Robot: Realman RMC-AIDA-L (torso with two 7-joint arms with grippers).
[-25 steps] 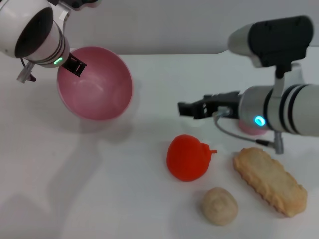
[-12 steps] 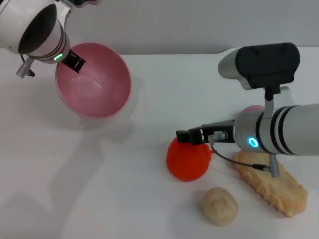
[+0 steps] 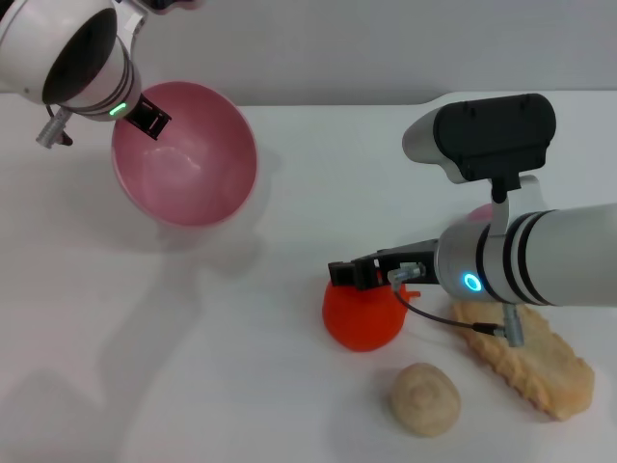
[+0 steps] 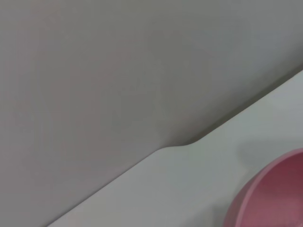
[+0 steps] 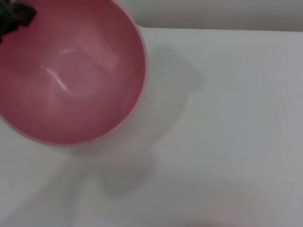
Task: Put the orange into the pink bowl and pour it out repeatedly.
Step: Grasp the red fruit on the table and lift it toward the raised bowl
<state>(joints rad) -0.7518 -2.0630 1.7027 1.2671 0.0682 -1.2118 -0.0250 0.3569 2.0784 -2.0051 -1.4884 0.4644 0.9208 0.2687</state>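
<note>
Orange point(image 3: 362, 316) under right pincer point(image 3: 349, 274), pink bowl point(image 3: 193, 188) (left-held)

Head view: high vantage, facing forward and down across the white table point(image 3: 241, 386), taking in both arms and the whole work area. Left wrist view: close, aimed past the table's far edge at the grey wall point(image 4: 118, 71), catching only the rim of the pink bowl point(image 4: 272, 196). Right wrist view: close, looking down into that bowl, also seen from the head.
</note>
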